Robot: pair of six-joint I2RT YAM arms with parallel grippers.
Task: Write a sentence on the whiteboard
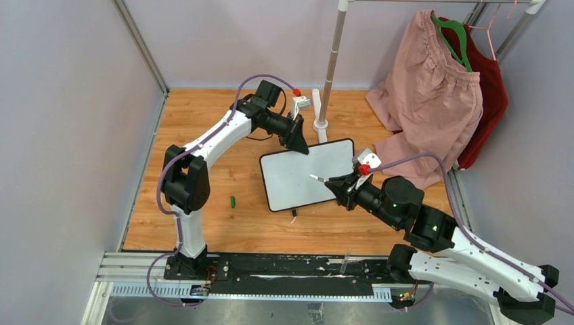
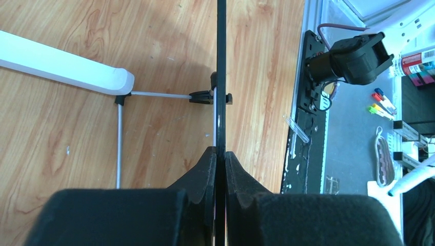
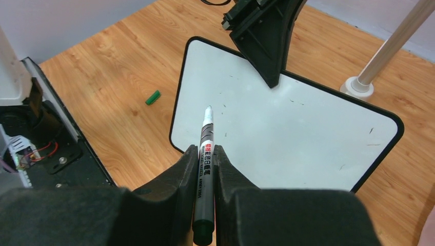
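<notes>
Wood-grain table (image 1: pixel 189 108) below, grey walls around, a pink garment (image 1: pixel 426 88) hanging off to the right by a white pole (image 1: pixel 330 68), and in the middle sits the whiteboard (image 1: pixel 304 179), between my two arms. My left gripper (image 1: pixel 300 145) is up at its far edge, jaws pinched down to a sliver on the black frame. From the left wrist I see that frame edge-on, running straight out from between my fingers. My right gripper (image 1: pixel 336 183) is clamped on the marker (image 1: pixel 317 178), tip bare and reaching out over the white face from the board's right side. No green words on it yet, only a few faint specks, so I'd say the writing has not begun. The green cap (image 1: pixel 233 201) lies loose on the wood, well apart to the left. Whether the tip touches the surface or sits just above it, I can't tell from these angles. Now the worries. My left hold is on a thin rim only, so a firm press from the pen could make the board pivot or slip out and smear the strokes. The marker's barrel looks smooth and I hold it around its middle, so if I push too hard it may slide back through my fingers. And my left fingers overhang the top of the face, so a first line set too high would run into them.
</notes>
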